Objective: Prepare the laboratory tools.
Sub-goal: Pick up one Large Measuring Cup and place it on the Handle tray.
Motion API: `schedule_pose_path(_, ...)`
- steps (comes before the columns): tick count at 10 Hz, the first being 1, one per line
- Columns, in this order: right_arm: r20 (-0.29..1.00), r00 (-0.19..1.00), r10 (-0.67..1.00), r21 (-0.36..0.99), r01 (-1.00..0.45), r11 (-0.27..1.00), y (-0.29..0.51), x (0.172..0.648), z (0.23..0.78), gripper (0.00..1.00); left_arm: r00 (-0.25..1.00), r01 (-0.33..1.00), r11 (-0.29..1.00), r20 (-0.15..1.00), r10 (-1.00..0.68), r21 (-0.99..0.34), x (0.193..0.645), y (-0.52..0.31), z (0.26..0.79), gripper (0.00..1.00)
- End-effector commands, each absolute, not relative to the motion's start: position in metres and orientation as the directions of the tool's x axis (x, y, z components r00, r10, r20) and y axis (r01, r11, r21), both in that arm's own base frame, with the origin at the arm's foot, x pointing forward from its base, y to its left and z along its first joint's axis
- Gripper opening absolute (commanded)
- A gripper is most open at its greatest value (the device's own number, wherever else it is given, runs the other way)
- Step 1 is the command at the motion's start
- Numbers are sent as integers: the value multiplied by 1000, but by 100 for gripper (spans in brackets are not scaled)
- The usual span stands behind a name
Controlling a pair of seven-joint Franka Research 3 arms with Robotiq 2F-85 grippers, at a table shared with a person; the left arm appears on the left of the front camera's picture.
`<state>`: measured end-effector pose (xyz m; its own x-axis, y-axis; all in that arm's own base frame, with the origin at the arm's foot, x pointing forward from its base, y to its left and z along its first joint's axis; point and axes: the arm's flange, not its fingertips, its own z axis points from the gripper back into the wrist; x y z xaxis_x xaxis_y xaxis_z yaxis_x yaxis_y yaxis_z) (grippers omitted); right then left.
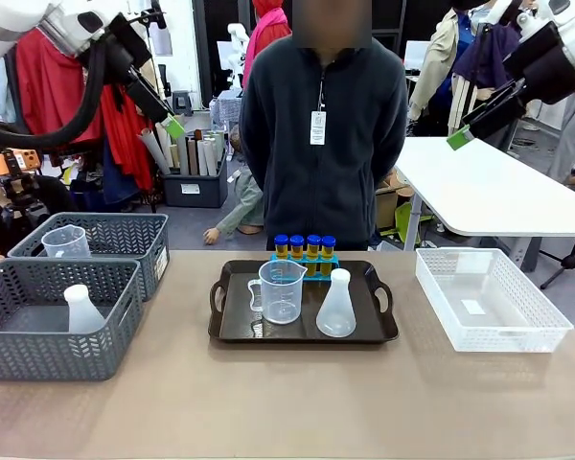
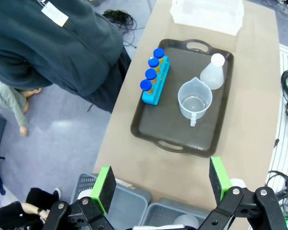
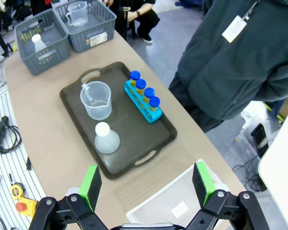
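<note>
Yellow tubes (image 1: 305, 247) with blue caps in a turquoise rack (image 1: 305, 262) (dark brown tray (image 1: 232, 330), grey herringbone-patterned baskets (image 1: 38, 355)).

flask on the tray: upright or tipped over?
Upright. The conical flask stands on its wide base on the dark tray, neck up, beside the measuring beaker.

Open tabletop (image 1: 268, 402) before tray (image 1: 303, 335); baskets (image 1: 57, 316) apparently flanking.

No readable text anywhere; white badge (image 1: 317, 127) hanging on person's dark jacket (image 1: 323, 144) shows marks too small to read; white label (image 1: 472, 308) on floor of white basket (image 1: 488, 299) blank or illegible; measuring beaker (image 1: 280, 291) on dark tray (image 1: 303, 305) has faint graduation lines, no numbers legible
</note>
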<state>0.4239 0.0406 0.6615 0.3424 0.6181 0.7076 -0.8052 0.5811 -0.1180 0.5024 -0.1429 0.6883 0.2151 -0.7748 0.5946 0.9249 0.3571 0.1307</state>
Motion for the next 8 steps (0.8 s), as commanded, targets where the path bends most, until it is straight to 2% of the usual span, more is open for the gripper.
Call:
schedule_pose_path(1,713,337,615,-117,-807,578,40,423,662,100,215,923,360,596,-773,134,503,-141,691,100)
schedule_pose_path(8,713,337,615,-117,-807,578,40,423,662,100,215,923,360,596,-773,134,503,-141,691,100)
